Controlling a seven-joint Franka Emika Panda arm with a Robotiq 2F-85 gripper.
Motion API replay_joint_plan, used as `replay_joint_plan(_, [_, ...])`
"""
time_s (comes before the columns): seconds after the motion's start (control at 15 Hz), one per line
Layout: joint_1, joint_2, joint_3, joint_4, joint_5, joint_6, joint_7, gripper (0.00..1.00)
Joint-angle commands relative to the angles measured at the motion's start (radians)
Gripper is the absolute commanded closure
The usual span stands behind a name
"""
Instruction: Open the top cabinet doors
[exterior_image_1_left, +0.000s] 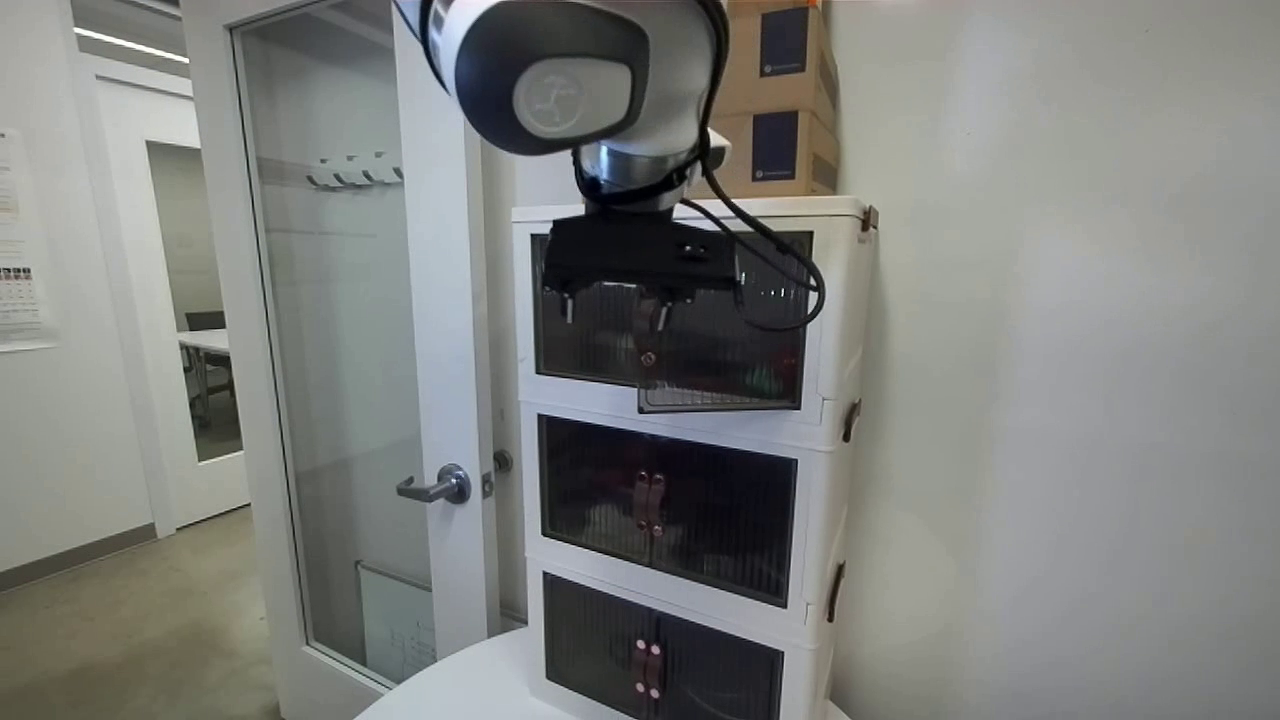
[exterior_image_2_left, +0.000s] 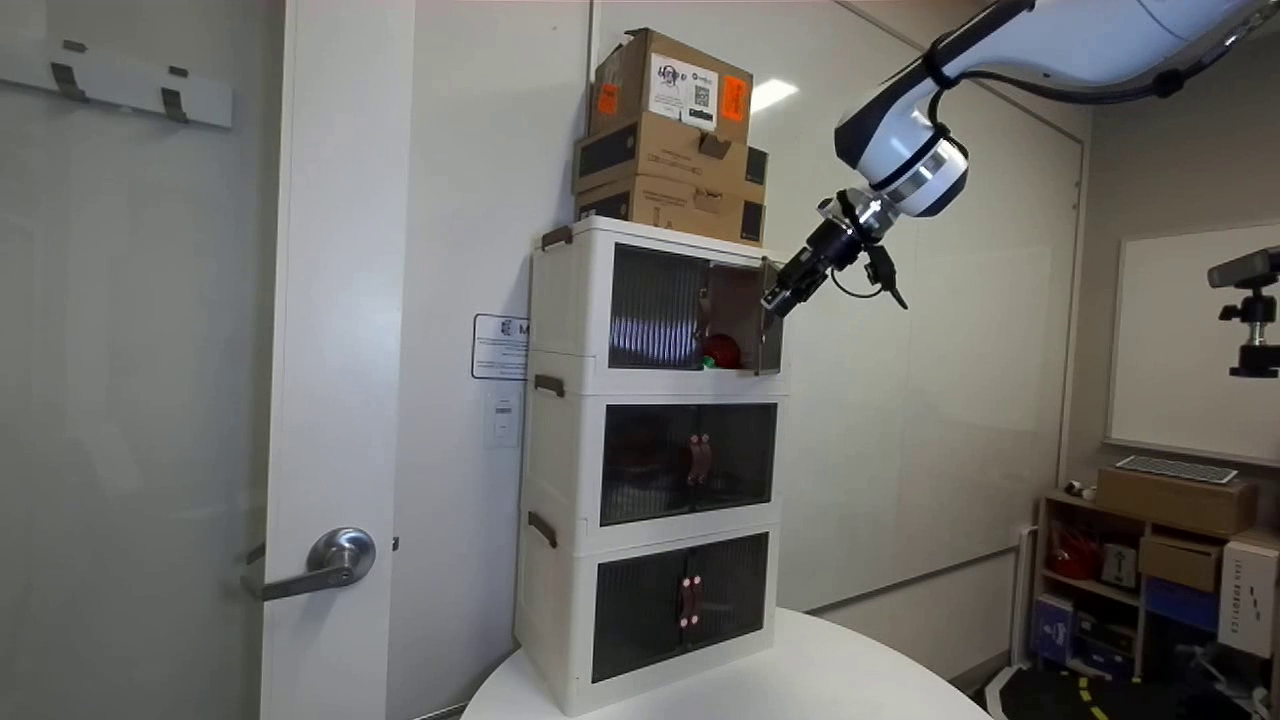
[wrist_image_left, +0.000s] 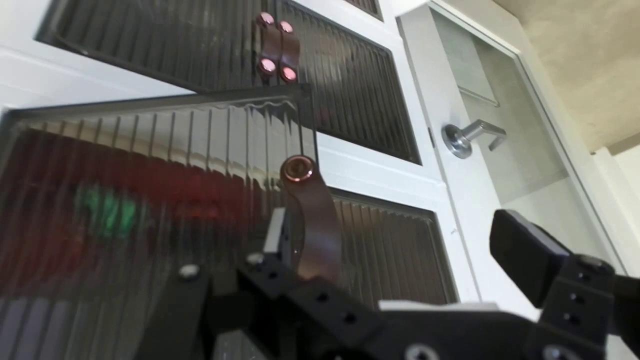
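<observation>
The top cabinet doors are dark smoky ribbed panels on the uppermost tier of the white cabinet (exterior_image_1_left: 840, 330) (exterior_image_2_left: 560, 310). One door (exterior_image_1_left: 735, 365) (exterior_image_2_left: 769, 345) (wrist_image_left: 165, 150) stands swung partly outward. The other door (exterior_image_1_left: 580, 345) (exterior_image_2_left: 655, 310) (wrist_image_left: 395, 250) is shut in its frame. The open door's brown strap handle (wrist_image_left: 320, 225) is partly hidden by a finger. My gripper (exterior_image_1_left: 616, 312) (exterior_image_2_left: 775, 305) (wrist_image_left: 400, 240) is open, its fingers wide apart. One finger is right beside the strap at the open door's edge; whether it touches cannot be told. The other finger is out in front of the shut door.
A red object (exterior_image_2_left: 722, 350) lies inside the top tier. Cardboard boxes (exterior_image_1_left: 775, 150) (exterior_image_2_left: 670, 150) are stacked on the cabinet. The middle (exterior_image_1_left: 665, 510) and lowest tiers (exterior_image_1_left: 660, 640) have shut doors. The cabinet stands on a white round table (exterior_image_2_left: 830, 670). A glass room door (exterior_image_1_left: 450, 330) stands beside it.
</observation>
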Motion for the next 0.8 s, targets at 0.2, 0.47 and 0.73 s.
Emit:
replay_joint_plan(0.2, [0.042, -0.145, -0.031, -0.164, -0.471, 0.119, 0.485, 0.00])
replay_joint_plan(0.47, [0.032, -0.178, -0.047, -0.130, -0.681, 0.051, 0.804, 0.00])
replay_joint_plan(0.73, [0.050, -0.197, -0.041, -0.027, -0.889, -0.074, 1.080, 0.00])
